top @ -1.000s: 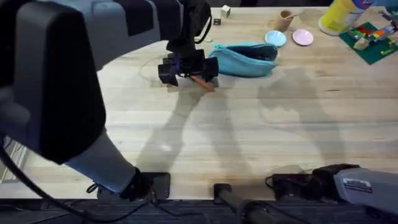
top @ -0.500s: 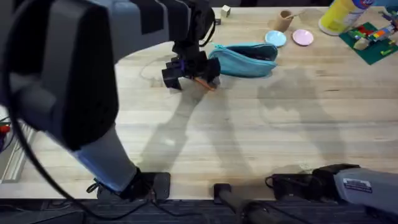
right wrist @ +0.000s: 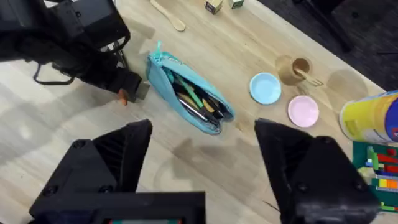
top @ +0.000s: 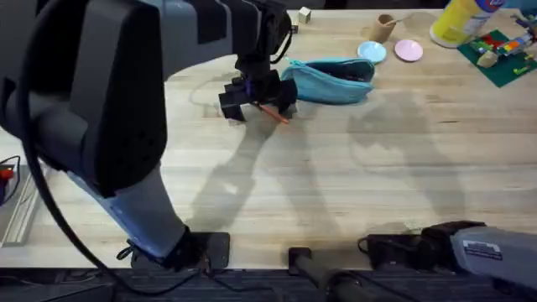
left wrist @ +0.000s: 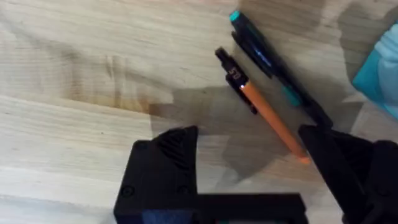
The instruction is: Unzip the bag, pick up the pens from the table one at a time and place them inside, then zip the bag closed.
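Creeping closer over the last second, my left gripper (left wrist: 249, 171) hangs spread over the orange pen (left wrist: 264, 115), which lies on the worktop (top: 377, 184) beside the already unzipped bag (top: 331, 80); pickup looks imminent.

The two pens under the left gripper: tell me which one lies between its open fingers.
The orange pen with the dark tip. It runs into the gap of the left gripper, while the black pen lies beside it, farther out toward the bag.

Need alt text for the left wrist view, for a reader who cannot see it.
The open left gripper hovers over an orange pen lying on the wooden table, a black pen just beyond it. The teal bag shows at the edge.
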